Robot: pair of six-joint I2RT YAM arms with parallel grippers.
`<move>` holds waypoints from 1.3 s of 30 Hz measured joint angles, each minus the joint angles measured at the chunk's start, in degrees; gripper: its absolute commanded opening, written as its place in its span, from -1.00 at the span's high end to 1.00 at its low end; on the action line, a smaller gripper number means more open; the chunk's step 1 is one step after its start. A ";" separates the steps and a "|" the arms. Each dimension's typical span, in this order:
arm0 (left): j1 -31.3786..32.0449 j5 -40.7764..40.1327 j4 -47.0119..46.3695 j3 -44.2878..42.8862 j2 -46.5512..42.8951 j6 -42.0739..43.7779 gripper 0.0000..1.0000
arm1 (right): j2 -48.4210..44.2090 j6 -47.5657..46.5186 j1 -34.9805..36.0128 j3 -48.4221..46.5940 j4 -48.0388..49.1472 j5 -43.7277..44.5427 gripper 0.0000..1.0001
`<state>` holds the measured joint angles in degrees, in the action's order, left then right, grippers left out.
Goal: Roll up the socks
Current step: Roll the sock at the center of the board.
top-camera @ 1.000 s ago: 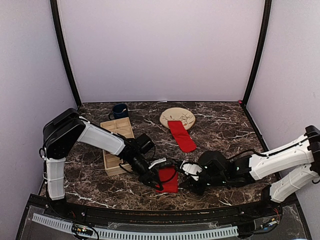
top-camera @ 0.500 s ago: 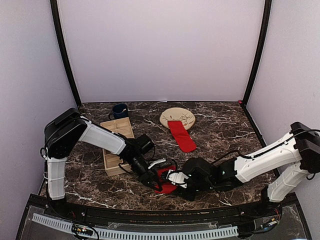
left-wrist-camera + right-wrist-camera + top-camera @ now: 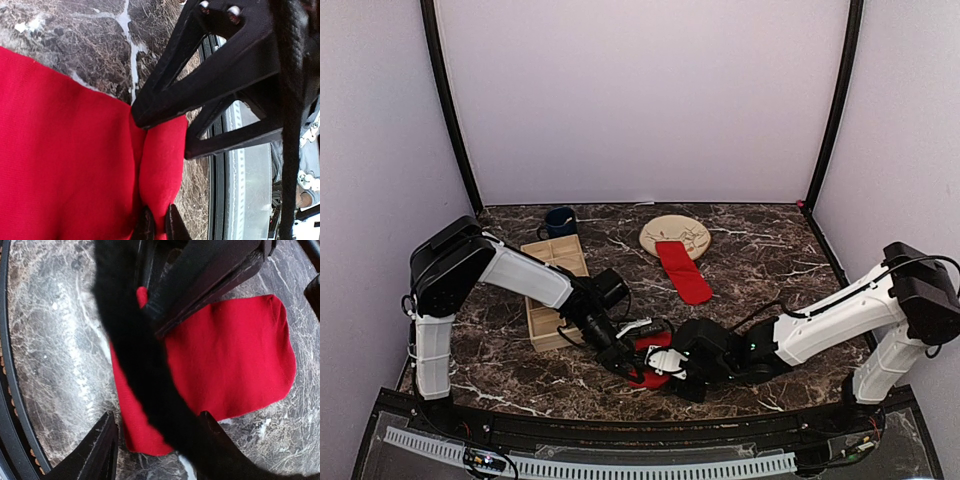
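Red near sock (image 3: 230,360) lies at front centre of the table (image 3: 770,250), folded, w/ a soft hump. Left gripper (image 3: 159,227) is clenched on a fold at its edge. Right gripper (image 3: 156,430) is spread wide, fingers straddling the sock's end, gripping nothing. Other sock (image 3: 682,272) is at the back, top end on the plate (image 3: 675,230), untouched.

Step in hand, prob.: roll the near sock. To do it well:
- Left pinch acts as anchor, no tugging.
- Right goes low and catches both layers at the end, not just the top one.
- Then turn toward the left grip w/ fabric taut.

Risk: soft knit slips and the roll goes slack.
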<state>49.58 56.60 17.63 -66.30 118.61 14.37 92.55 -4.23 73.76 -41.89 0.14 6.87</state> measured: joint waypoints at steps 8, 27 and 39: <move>-0.11 0.24 0.28 -0.11 0.20 0.09 0.86 | 1.33 -1.25 0.00 -0.24 -0.28 -0.04 0.33; -0.20 0.57 1.31 -0.46 0.20 -0.52 0.42 | 2.05 -1.20 -0.61 -0.98 -0.66 -2.67 1.00; -0.20 -4.96 -4.20 3.41 -4.74 -5.88 0.26 | 1.44 1.60 -5.11 -0.48 -0.17 -9.73 1.00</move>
<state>49.39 51.64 13.43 -62.89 113.86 8.49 94.00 -2.63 68.64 -42.37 -0.03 -2.85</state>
